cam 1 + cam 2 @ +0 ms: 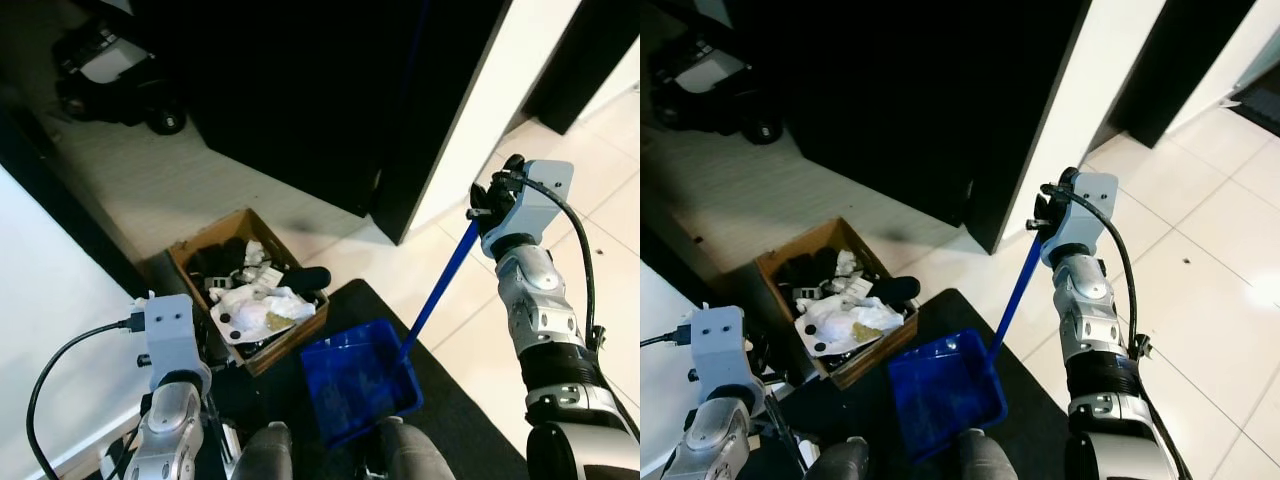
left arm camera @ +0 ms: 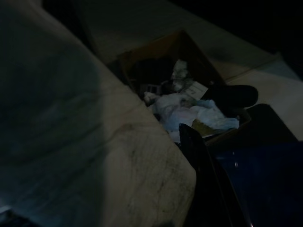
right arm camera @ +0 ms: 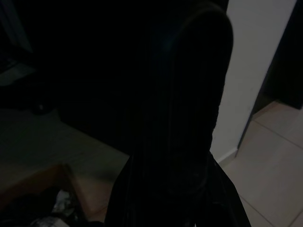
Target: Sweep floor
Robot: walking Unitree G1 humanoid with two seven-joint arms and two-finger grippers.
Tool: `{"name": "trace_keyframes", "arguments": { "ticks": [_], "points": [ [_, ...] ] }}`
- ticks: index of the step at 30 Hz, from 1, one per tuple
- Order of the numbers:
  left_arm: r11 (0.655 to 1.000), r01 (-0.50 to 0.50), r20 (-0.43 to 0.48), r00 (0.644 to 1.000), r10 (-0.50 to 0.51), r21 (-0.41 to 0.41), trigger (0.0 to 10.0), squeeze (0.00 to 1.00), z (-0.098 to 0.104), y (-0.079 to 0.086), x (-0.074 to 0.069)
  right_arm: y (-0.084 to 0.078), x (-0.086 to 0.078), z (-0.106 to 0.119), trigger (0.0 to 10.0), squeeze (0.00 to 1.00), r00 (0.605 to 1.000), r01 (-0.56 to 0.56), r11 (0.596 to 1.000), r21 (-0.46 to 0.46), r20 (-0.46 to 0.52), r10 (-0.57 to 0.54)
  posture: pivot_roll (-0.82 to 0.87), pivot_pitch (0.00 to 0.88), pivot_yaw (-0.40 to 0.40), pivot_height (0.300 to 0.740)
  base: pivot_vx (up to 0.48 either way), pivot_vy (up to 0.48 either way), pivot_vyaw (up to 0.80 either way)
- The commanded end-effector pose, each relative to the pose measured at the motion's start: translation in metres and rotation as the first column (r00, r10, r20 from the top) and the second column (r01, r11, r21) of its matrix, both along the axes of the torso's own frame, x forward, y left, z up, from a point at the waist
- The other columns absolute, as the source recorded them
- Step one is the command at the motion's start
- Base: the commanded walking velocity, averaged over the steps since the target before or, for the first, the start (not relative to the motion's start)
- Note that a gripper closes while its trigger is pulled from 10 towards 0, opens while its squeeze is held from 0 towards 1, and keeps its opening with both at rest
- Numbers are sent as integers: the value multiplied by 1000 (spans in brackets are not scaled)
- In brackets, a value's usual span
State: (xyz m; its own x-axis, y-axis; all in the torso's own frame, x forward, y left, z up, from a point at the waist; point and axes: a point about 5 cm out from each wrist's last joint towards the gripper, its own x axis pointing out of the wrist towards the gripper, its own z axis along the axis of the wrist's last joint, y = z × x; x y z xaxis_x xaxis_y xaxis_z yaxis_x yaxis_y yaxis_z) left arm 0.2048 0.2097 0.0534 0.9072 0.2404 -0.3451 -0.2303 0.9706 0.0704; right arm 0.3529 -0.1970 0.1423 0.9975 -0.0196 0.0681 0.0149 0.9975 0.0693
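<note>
Right claw gripped the dustpan's handle over the dark mat.

The right claw (image 1: pixel 490 200) was raised and closed around the top of a long blue handle (image 1: pixel 440 283), which slanted down to a blue dustpan (image 1: pixel 358 380) resting on the black mat (image 1: pixel 470 420) — just beside a cardboard box (image 1: pixel 248 290) full of white paper and dark scraps on the floor (image 1: pixel 150 180). The left claw (image 2: pixel 203 161) hung low near the box; I could not tell whether its fingers were open or closed. A dark wheeled machine (image 1: pixel 110 80) stood at the far-left corner of the floor.
</note>
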Motion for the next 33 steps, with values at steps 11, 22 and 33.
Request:
{"name": "trace_keyframes", "arguments": {
  "ticks": [11,22,33],
  "points": [
    [1000,-2,-26,1000,3,11,10000,0,-4,-1,-3,-3,-1,-2,10000,0,1000,11,1000,7,-9,-11,113,121,-59,740,-235,0,0],
    [1000,-2,-27,1000,2,11,10000,0,-5,-2,-3,-3,-1,-2,10000,0,1000,11,1000,8,-11,-11,113,122,-58,740,-249,0,0],
    [1000,-1,-28,1000,1,9,10000,0,-5,-2,-3,-4,-1,-3,10000,0,1000,12,1000,6,-12,-12,113,123,-59,740,-251,0,0]
  ]
}}
